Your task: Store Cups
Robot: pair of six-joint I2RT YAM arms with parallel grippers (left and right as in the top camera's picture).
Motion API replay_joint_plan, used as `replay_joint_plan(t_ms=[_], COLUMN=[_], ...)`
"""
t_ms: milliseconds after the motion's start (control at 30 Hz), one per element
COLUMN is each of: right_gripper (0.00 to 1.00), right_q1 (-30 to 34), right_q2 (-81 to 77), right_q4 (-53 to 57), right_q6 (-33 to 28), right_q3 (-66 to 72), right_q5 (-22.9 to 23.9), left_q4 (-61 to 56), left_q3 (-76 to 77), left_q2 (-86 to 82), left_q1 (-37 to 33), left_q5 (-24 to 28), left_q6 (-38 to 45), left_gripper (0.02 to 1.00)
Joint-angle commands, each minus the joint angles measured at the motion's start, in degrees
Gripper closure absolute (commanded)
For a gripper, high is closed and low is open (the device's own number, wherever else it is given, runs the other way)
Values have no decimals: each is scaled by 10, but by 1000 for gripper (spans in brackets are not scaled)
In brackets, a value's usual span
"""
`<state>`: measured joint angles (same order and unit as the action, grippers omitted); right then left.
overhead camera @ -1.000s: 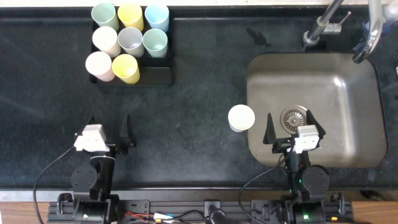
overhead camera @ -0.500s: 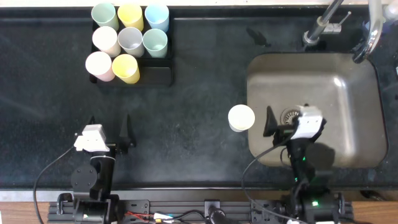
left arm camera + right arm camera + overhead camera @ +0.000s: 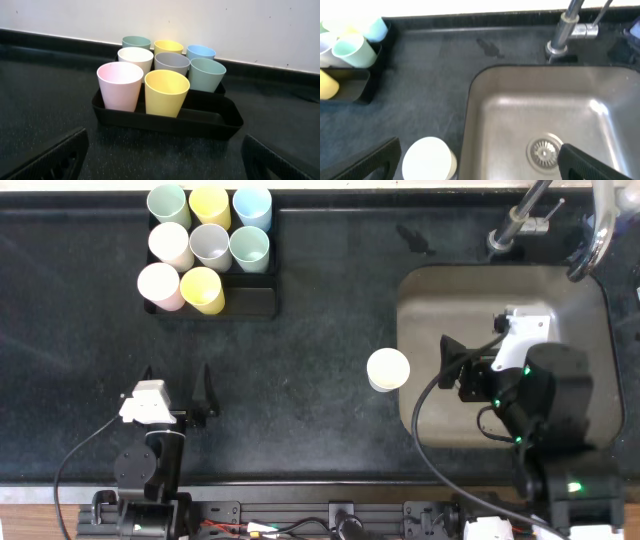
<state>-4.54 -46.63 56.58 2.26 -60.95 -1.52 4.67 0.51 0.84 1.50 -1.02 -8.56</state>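
A cream cup stands upright on the dark counter just left of the sink; it appears as the cream cup in the right wrist view. My right gripper hangs open above the sink's left part, right of that cup, with the right gripper holding nothing. A black tray at the far left holds several pastel cups, among them a pink cup and a yellow cup. My left gripper rests open near the front edge, well short of the tray.
The steel sink takes up the right side, with a drain and a faucet behind it. A bare slot shows in the tray's front right corner. Open counter lies between tray and sink.
The right arm has lifted and shifted slightly up the picture over the sink, beside the cream cup. The left arm and all cups stayed still.
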Motion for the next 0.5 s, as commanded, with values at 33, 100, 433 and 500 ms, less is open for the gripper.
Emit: replay_joint_plan(t_ms=[33, 100, 433, 500], right_gripper=[5, 7, 5, 5], right_q1=[-3, -9, -11, -11], right_q2=[-54, -80, -230, -247], right_q4=[75, 106, 280, 282], right_q6=[-16, -17, -79, -43], right_q3=[-97, -134, -246, -248], right_q5=[-7, -22, -152, -168], left_q4=[2, 2, 2, 2], left_q3=[-1, -1, -1, -1], left_q2=[-7, -7, -7, -7], left_q1=[2, 2, 2, 2], left_q5=[9, 9, 9, 9], left_q6=[11, 11, 11, 11], left_gripper=[18, 18, 18, 18])
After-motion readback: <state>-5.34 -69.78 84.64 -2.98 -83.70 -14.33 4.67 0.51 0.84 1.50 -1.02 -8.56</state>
